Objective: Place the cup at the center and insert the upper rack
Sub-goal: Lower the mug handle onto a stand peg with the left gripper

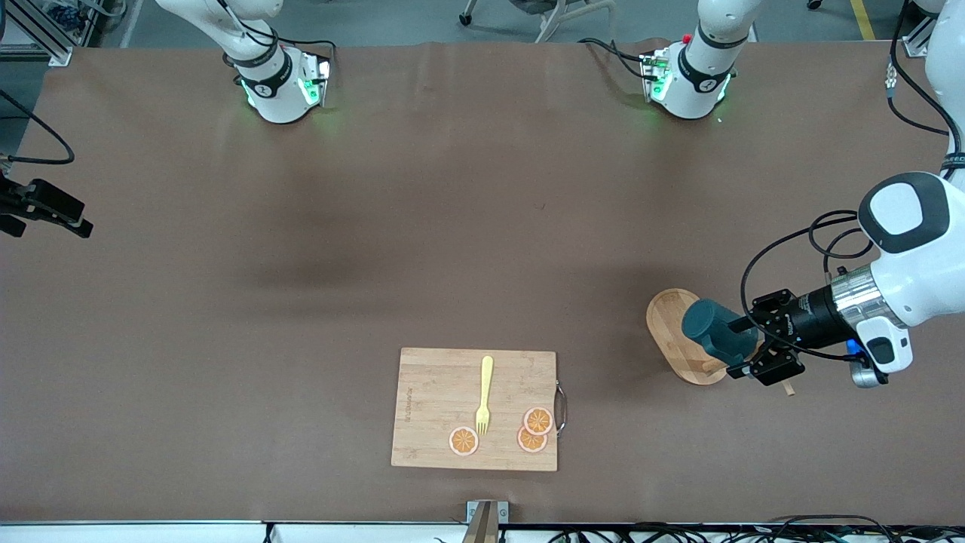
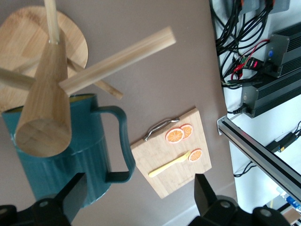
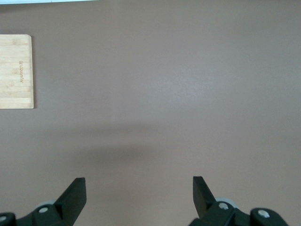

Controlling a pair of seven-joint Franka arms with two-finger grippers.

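The cup (image 1: 716,338) is hanging on the upper rack (image 1: 675,332) toward the left arm's end of the table, its dark teal body up against the thick round post (image 2: 44,108) with the thin pegs (image 2: 117,61) crossing above it. The left gripper (image 1: 754,348) is sitting just beside the cup with its jaws spread wide — in the left wrist view the two dark fingers (image 2: 73,195) are standing apart, the cup's body near one of them and its handle (image 2: 120,141) lying in the gap between them, touching neither. Nothing is being gripped.

The right gripper (image 1: 49,211) is waiting at the right arm's end of the table, well apart from the rack, its jaws also wide and holding nothing.

On the cutting board (image 1: 437,407) — nearer the front camera than the rack — a yellow fork (image 1: 484,394) and three orange slices (image 1: 531,430) are lying.
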